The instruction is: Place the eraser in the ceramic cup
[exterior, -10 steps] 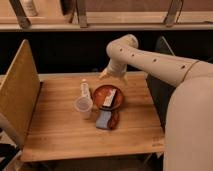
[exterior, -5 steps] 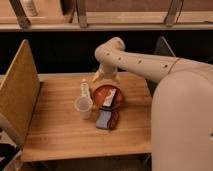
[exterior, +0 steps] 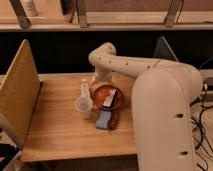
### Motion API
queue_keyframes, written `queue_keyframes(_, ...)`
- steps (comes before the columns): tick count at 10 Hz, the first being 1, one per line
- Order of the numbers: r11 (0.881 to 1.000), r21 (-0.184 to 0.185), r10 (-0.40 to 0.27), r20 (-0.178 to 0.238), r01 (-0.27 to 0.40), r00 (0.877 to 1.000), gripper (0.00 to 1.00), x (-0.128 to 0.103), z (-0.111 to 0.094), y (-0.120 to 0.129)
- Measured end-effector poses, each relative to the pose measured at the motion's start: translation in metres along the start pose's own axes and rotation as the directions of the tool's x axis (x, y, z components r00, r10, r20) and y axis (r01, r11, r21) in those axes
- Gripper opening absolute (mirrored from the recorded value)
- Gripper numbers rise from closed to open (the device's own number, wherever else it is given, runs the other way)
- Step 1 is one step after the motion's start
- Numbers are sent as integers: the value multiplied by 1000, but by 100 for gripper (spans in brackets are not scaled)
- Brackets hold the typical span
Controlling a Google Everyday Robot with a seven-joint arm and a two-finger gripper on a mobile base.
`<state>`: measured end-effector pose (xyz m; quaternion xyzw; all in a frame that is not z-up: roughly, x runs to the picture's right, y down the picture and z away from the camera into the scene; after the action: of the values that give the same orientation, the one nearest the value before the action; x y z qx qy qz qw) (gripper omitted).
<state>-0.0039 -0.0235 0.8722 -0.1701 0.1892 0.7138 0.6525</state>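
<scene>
The eraser [exterior: 111,97], a flat pale block, lies tilted inside the reddish-brown bowl [exterior: 101,93] near the middle of the wooden table. The ceramic cup [exterior: 83,107], small and off-white, stands upright just left of the bowl. My gripper [exterior: 101,82] hangs from the bent white arm at the bowl's far edge, above and behind the eraser and to the right of the cup. Nothing shows in it.
A small clear bottle [exterior: 85,89] stands right behind the cup. A blue pad [exterior: 103,120] lies in front of the bowl. A tall upright board [exterior: 19,95] lines the table's [exterior: 55,130] left edge. My arm's large white body [exterior: 165,115] covers the table's right side.
My arm has swung left and the gripper has come down to the bowl's far edge. The eraser, cup, bottle and pad have not moved.
</scene>
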Motion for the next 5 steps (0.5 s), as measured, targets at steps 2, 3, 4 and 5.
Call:
queue_keyframes(2,999,10,53,-17,-53,998,80,-16,14,-7)
queue_keyframes(3,996,13,84,-30,-83,996,80,-23,21,-11)
queue_keyframes(4,993,25,119,-53,-118,991,80,-29,33,-17)
queue_keyframes(5,991,30,132,-64,-130,989,80,-31,38,-19)
